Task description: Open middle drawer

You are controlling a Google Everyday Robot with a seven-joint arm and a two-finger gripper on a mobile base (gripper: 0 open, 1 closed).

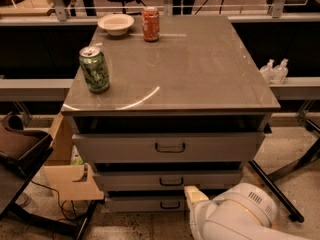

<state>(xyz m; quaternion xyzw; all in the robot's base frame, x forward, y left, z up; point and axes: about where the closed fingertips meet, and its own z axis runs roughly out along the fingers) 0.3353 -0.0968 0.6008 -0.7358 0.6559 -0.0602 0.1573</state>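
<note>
We see the middle drawer (130, 180) between the top drawer (125, 148) and the lowest drawer (135, 204). The gripper (193, 194) is just below it, right of its handle (171, 182); its state we cannot tell.

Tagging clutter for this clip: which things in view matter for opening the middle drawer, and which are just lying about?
Job: middle drawer; its loop handle; claw, low in front, just below-right of that handle.
Lying about: green can, orange can and bowl on the cabinet top; two bottles at right; cardboard box at left.
</note>
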